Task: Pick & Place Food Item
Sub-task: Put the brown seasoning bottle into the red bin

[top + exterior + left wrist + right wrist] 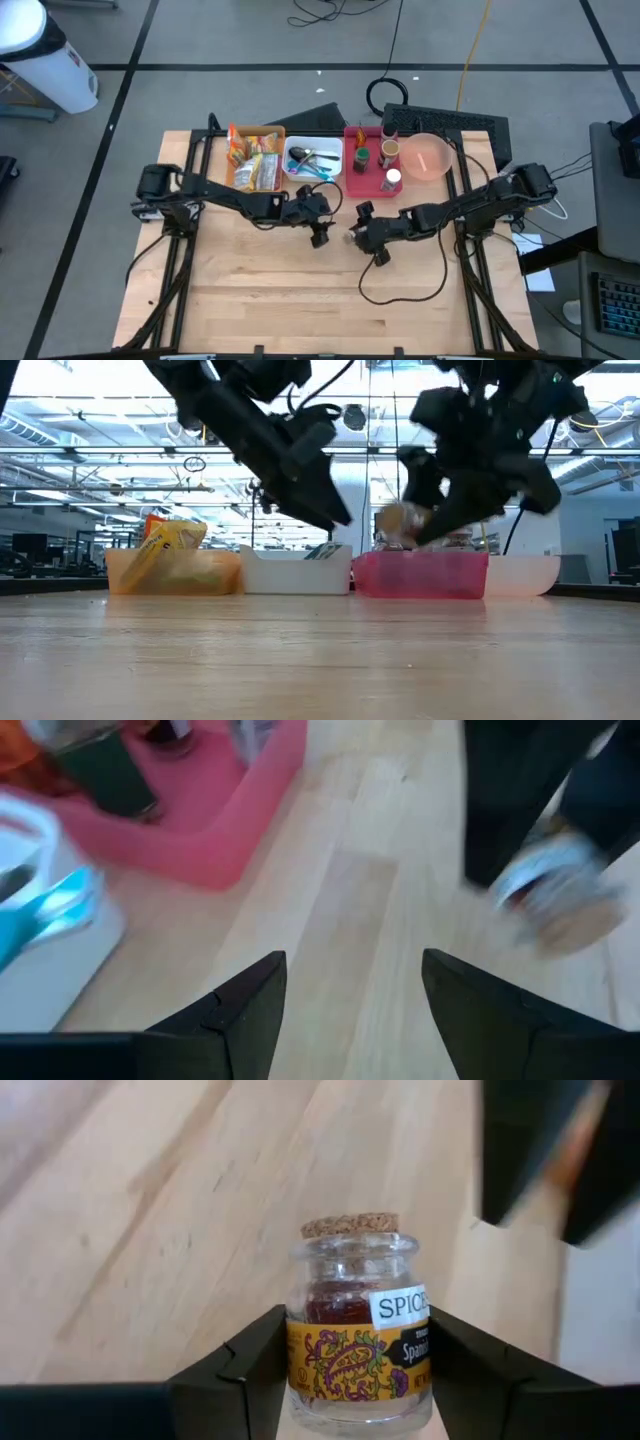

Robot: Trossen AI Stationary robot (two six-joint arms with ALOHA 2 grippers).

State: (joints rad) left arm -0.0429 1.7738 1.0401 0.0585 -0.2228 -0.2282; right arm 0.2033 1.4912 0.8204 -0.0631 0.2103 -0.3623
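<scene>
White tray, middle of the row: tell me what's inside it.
The white tray holds metal spoons and a blue-handled utensil. Anything beneath them is covered.

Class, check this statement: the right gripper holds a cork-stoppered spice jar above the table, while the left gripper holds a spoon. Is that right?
One part is wrong. The left gripper holds nothing; the left wrist view shows its fingers open over bare table. The rest stands: the right gripper holds the cork-stoppered spice jar, as the right wrist view shows.

jar (360, 1335): clear glass, tan cork, orange paisley label | tray (365, 180): pink | bin (236, 165): orange
</scene>
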